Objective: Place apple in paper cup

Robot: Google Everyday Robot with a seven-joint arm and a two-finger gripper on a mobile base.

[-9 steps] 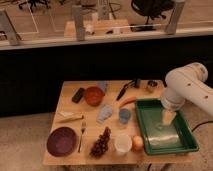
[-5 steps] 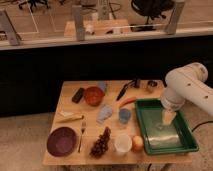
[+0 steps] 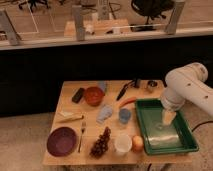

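The apple [image 3: 137, 143] is a small orange-yellow fruit near the table's front edge, just left of the green tray [image 3: 183, 145]. The paper cup [image 3: 122, 143] is short and white and stands upright right beside the apple, to its left. My gripper [image 3: 167, 120] hangs from the white arm [image 3: 187, 87] over the middle of the green tray, to the right of and behind the apple, apart from it.
On the wooden table [image 3: 70, 105] are a purple plate [image 3: 62, 141], a fork [image 3: 81, 135], grapes [image 3: 101, 144], a blue-grey cup [image 3: 124, 116], a blue cloth [image 3: 105, 112], a red bowl [image 3: 94, 95], a carrot [image 3: 128, 102], a black tool [image 3: 122, 91] and a banana [image 3: 70, 118].
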